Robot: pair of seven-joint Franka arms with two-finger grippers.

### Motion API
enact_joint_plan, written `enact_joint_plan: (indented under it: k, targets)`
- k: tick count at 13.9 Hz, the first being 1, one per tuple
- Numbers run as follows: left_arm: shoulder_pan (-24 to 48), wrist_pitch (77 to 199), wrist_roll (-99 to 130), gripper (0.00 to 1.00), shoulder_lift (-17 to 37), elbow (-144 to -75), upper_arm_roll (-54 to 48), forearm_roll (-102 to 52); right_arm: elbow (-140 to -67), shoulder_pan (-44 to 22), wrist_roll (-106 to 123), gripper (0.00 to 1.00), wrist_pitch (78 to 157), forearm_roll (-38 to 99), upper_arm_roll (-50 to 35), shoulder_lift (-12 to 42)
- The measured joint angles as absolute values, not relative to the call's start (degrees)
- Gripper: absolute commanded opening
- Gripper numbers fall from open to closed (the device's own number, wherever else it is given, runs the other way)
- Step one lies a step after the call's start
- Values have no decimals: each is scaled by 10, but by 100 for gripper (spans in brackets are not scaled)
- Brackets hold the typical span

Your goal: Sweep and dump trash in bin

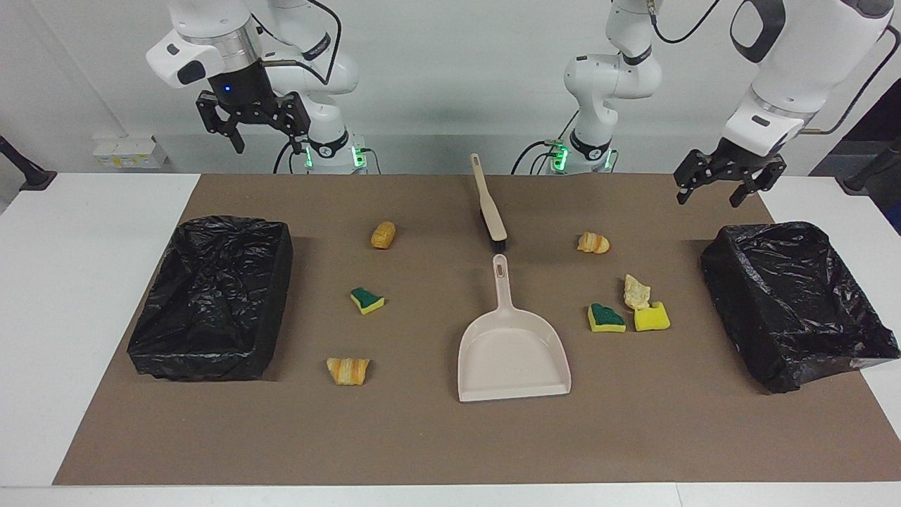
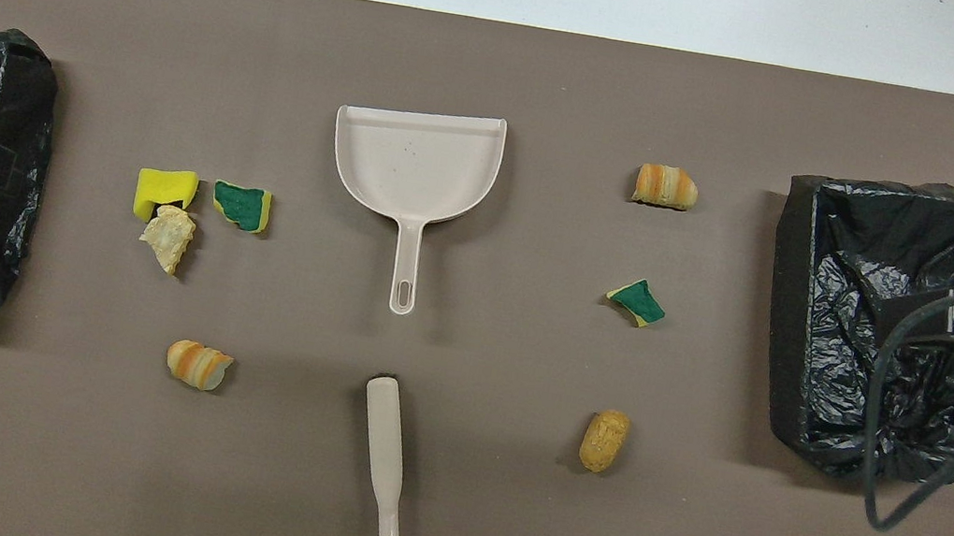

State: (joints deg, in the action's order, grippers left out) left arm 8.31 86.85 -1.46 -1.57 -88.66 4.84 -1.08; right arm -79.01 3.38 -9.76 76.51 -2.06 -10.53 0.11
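Note:
Several scraps of trash lie on the brown mat: green-topped sponge pieces [image 1: 367, 300] [image 1: 605, 318], a yellow sponge piece [image 1: 651, 317] and bread-like chunks [image 1: 383, 234] [image 1: 593, 243] [image 1: 348, 370] [image 1: 636, 291]. A beige dustpan [image 1: 512, 352] [image 2: 417, 164] lies mid-mat, handle toward the robots. The beige brush [image 1: 490, 204] [image 2: 385, 453] lies nearer the robots. Black-lined bins stand at the right arm's end [image 1: 278, 282] and the left arm's end [image 1: 725, 282]. My right gripper [image 1: 269, 144] hangs open, high over its bin. My left gripper [image 1: 709, 199] hangs open high over its bin. Neither holds anything.
The brown mat [image 1: 436, 436] covers most of the white table. White table edge shows at both ends past the bins. A cable [image 2: 878, 498] loops over the bin [image 2: 893, 330] at the right arm's end in the overhead view.

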Motion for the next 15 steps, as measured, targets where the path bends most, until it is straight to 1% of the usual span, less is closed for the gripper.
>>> enact_joint_plan:
  k: [5, 10, 12, 15]
  targets:
    - [83, 865, -15, 100, -16, -887, 44, -11, -787, 56, -98, 100, 765, -21, -101, 4]
    - [87, 857, -15, 100, -11, -890, 31, -12, -786, 59, -98, 100, 765, -21, -100, 6]
    - [96, 861, -15, 100, -8, -901, 27, -12, -786, 58, -98, 100, 764, -21, -100, 6]
    - [132, 896, 17, 100, -10, -943, 26, -13, -786, 57, -98, 100, 762, -21, -102, 6]
